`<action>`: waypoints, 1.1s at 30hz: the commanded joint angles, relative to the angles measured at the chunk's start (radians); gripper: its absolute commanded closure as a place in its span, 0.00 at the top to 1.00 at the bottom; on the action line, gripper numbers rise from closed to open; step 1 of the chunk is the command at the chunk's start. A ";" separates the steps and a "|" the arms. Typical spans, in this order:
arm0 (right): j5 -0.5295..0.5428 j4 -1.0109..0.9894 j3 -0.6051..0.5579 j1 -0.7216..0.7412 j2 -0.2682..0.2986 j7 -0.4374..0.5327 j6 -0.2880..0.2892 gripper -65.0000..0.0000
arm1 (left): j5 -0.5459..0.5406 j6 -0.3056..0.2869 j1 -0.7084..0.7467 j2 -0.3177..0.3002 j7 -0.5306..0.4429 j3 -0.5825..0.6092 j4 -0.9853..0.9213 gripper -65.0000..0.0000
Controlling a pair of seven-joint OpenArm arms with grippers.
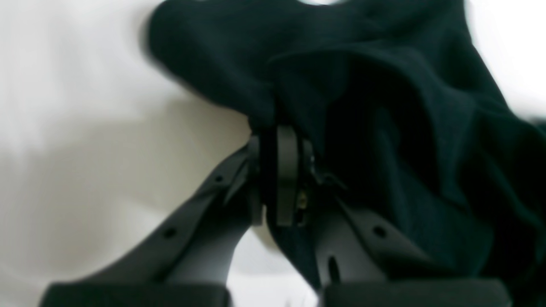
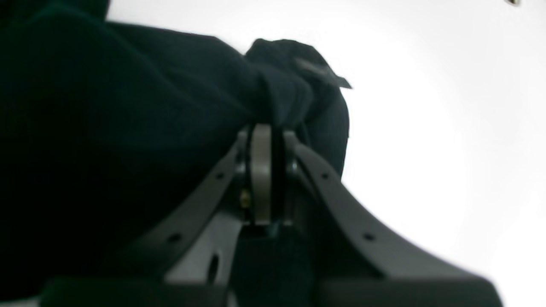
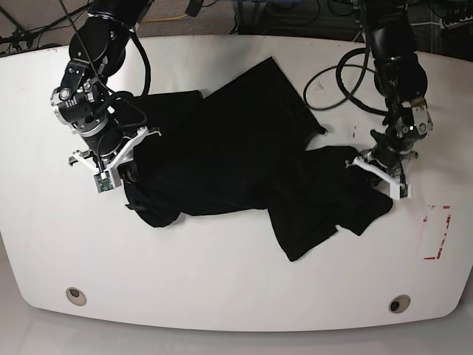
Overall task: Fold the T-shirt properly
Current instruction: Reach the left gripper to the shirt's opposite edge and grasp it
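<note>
The black T-shirt (image 3: 236, 148) lies crumpled and partly spread across the middle of the white table (image 3: 222, 281). My left gripper (image 3: 380, 171) is at the shirt's right end, shut on a bunched edge of the fabric. In the left wrist view the jaws of this gripper (image 1: 279, 128) pinch a fold of the T-shirt (image 1: 384, 106), which hangs to the right. My right gripper (image 3: 118, 166) is at the shirt's left end. In the right wrist view this gripper (image 2: 266, 128) is shut on a gathered bunch of the T-shirt (image 2: 106, 106), with a small tag (image 2: 324, 74) sticking out above.
A black cable (image 3: 332, 81) loops on the table at the back right near the left arm. A red outlined mark (image 3: 437, 233) lies at the right edge. Two round fittings (image 3: 74, 294) (image 3: 399, 303) sit near the table's front edge.
</note>
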 commanded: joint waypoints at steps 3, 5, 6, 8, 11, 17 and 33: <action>0.009 0.017 -0.001 0.013 0.006 0.028 0.001 0.00 | -0.007 0.001 0.082 -0.020 -0.017 -0.006 0.114 0.01; 0.009 0.007 -0.001 0.013 0.006 0.028 0.001 0.00 | -0.007 0.001 0.112 -0.020 -0.017 -0.006 0.141 0.11; 0.009 0.003 -0.003 0.013 0.006 0.028 0.001 0.00 | -0.007 0.001 0.123 -0.020 -0.017 -0.006 0.149 0.18; 0.009 -0.002 -0.003 0.016 0.006 0.028 0.001 0.00 | -0.007 0.001 0.146 -0.018 -0.017 -0.008 0.166 0.34; 0.010 -0.003 -0.003 0.016 -0.006 0.028 0.001 0.00 | -0.007 0.001 0.175 -0.015 -0.017 -0.017 0.192 0.52; 0.010 -0.003 -0.003 0.016 -0.019 0.028 0.001 0.00 | -0.028 -0.039 0.211 0.014 -0.011 -0.117 0.252 0.62; 0.010 -0.003 -0.004 0.017 -0.022 0.028 0.001 0.00 | -0.062 -0.103 -0.010 -0.084 -0.009 -0.204 -0.014 0.62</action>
